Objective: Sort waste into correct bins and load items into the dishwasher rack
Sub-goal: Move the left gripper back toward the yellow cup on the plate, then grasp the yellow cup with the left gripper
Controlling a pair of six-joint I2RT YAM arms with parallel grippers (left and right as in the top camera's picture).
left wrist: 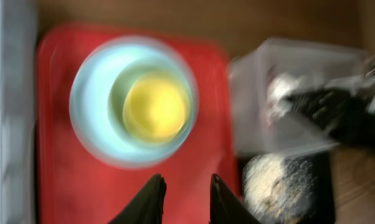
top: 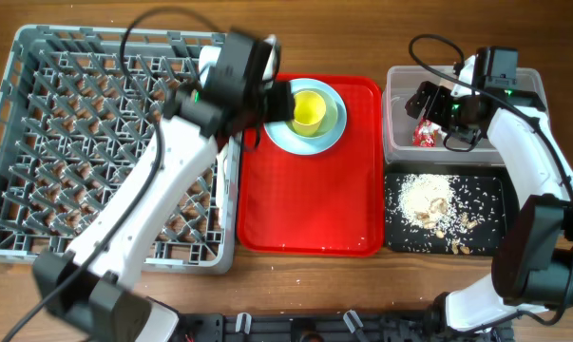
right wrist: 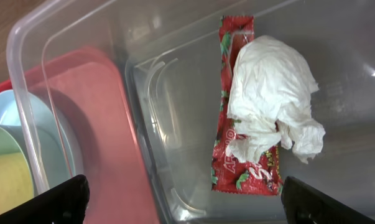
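Wooden tabletop [top: 362, 38] is carrying the whole scene as your two arms are working opposite ends of it. Your left arm is stretching diagonally up from the near-left corner across the grey dishwasher rack [top: 77, 142], its wrist hanging over the seam between rack and red tray [top: 310, 199]; the left gripper [left wrist: 186, 199] is hovering beside the light blue plate [top: 278, 133], fingers a narrow gap apart and holding nothing. The pale green bowl [top: 332, 116] is sitting on that plate with the yellow-green cup [top: 308, 109] inside it. Your right arm is rising along the right edge and bending left over the clear tub [top: 400, 142], where the right gripper [right wrist: 187, 205] is spreading wide and empty above the red snack wrapper [right wrist: 246, 177] and the white tissue [right wrist: 271, 93] lying on it. Rice-like scraps [top: 427, 201] are lying in the black tray [top: 490, 204].
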